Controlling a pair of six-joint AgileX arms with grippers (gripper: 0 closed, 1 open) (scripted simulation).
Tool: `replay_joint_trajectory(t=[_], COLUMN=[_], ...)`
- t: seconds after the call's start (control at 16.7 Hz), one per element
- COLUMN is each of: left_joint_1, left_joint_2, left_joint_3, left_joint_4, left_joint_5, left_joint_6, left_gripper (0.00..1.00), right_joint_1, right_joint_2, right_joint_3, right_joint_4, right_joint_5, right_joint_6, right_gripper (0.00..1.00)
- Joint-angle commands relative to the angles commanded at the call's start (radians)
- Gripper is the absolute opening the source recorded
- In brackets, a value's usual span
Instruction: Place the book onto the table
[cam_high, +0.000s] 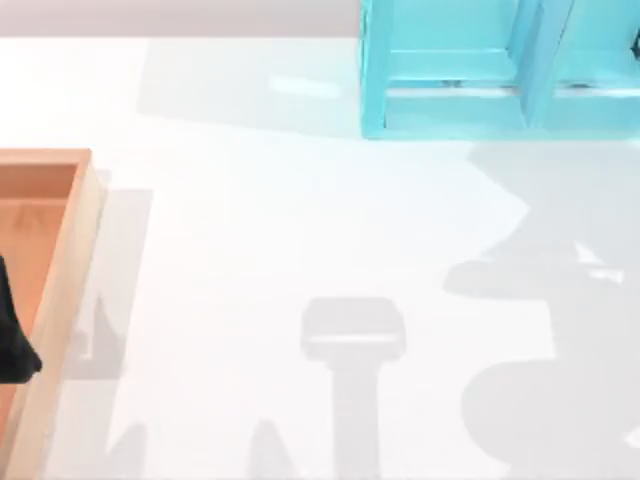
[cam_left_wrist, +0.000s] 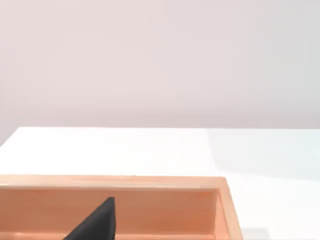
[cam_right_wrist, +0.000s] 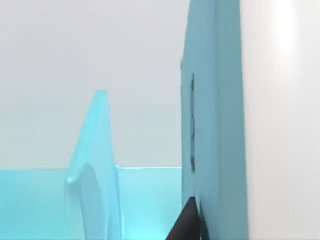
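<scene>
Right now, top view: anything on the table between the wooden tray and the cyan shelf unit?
No. In the top view the table between the wooden tray and the cyan shelf unit is bare, crossed by grey shadows.

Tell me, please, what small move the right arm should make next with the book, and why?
Probably draw the book straight out of the cyan shelf unit toward the table. The book stands upright beside a divider, and the right gripper sits against its cover. The left gripper is parked over the wooden tray.
</scene>
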Motion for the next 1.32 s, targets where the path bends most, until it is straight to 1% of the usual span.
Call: replay_joint_trajectory(t=[0.12,0.3,0.66,0.78,0.9,1.02,1.14,1.32], left_joint_1=[0.000,0.000,0.000,0.000,0.000,0.000,0.000,0.000], left_joint_2=[0.000,0.000,0.000,0.000,0.000,0.000,0.000,0.000], left_joint_3=[0.000,0.000,0.000,0.000,0.000,0.000,0.000,0.000], left_joint_4=[0.000,0.000,0.000,0.000,0.000,0.000,0.000,0.000], left_joint_5=[0.000,0.000,0.000,0.000,0.000,0.000,0.000,0.000], left_joint_6=[0.000,0.000,0.000,0.000,0.000,0.000,0.000,0.000], left_gripper=[1.00,1.00,1.00,1.00,1.00,1.00,1.00,1.00], right_joint_1=[-0.030,-0.060,-0.059,-0.037,0.016,0.099,0.209,0.412], right_joint_2=[-0.118,-0.216,-0.222,-0.228,-0.236,-0.240,-0.236,-0.207], right_joint_3=[-0.061,-0.117,-0.125,-0.124,-0.124,-0.129,-0.139,-0.161], right_joint_4=[-0.068,-0.132,-0.140,-0.143,-0.155,-0.178,-0.213,-0.283], right_joint_5=[-0.027,-0.053,-0.056,-0.034,0.018,0.096,0.196,0.378], right_joint_6=[-0.007,-0.014,-0.013,-0.019,-0.033,-0.055,-0.082,-0.133], right_gripper=[0.00,0.00,0.00,0.00,0.00,0.00,0.00,0.00])
